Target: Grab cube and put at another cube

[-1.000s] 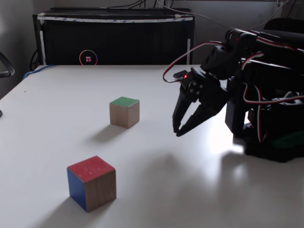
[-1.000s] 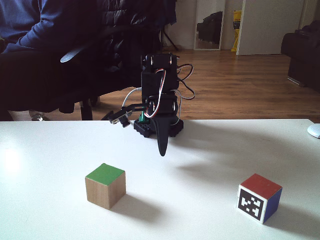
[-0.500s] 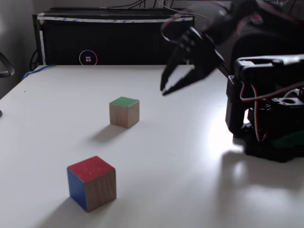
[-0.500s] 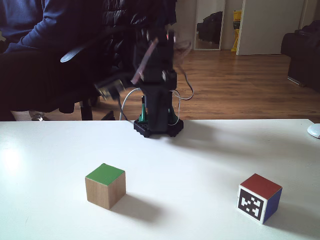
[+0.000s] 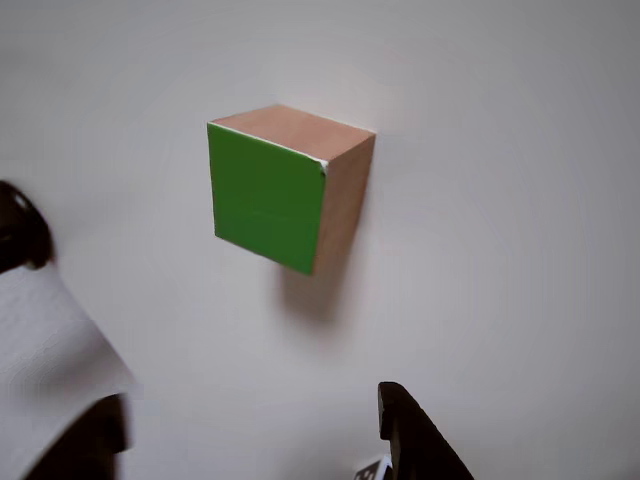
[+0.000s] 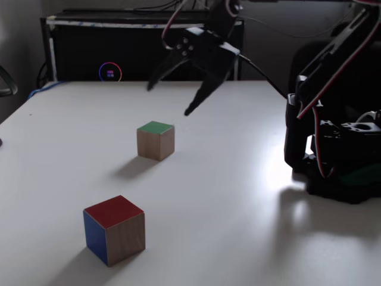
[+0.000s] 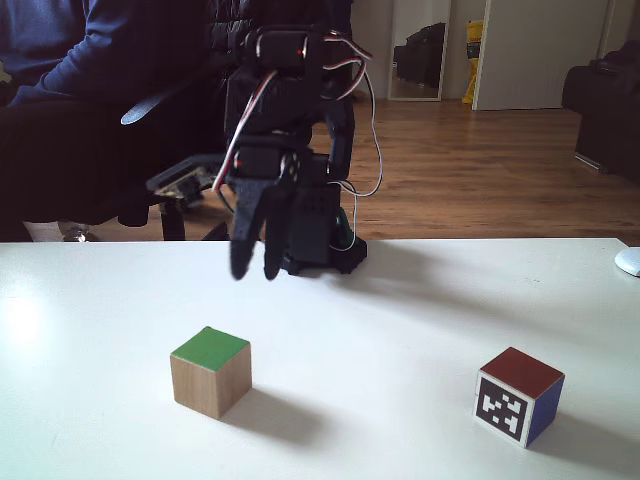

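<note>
The wooden cube (image 6: 156, 140) sits flat on the white bench (image 6: 238, 208), green face up, plain light-brown grain on its sides, crisp square edges. In a fixed view (image 7: 210, 372) it stands left of centre, casting a soft shadow to its right. In the other view (image 5: 285, 185) the same block shows close up: a bright matte green face with a whitish nick at one corner, smooth tan wood on the faces next to it.

Above and a little behind it hangs the jaws (image 6: 168, 99), well apart from the block, touching nothing. They are spread wide, two slim black tapered fingers pointing down toward the bench, holding nothing. In a fixed view the jaws (image 7: 253, 268) hang in the air above the cube, the fingers reading as dark, slightly blurred prongs. In the other view a black finger (image 5: 415, 440) pokes up from the lower edge.

The second cube (image 7: 518, 394) rests well off to the right in a fixed view: red top, blue side, and a white face bearing a black square-pattern marker. From the opposite side (image 6: 115, 229) it shows a red top, blue side and bare wood face, near the front of the bench.

The arm's black base (image 6: 339, 173) stands on the bench, red, white and black wires looping over it. Behind the bench in a fixed view a person in a dark blue sleeve (image 7: 90, 45) sits.
</note>
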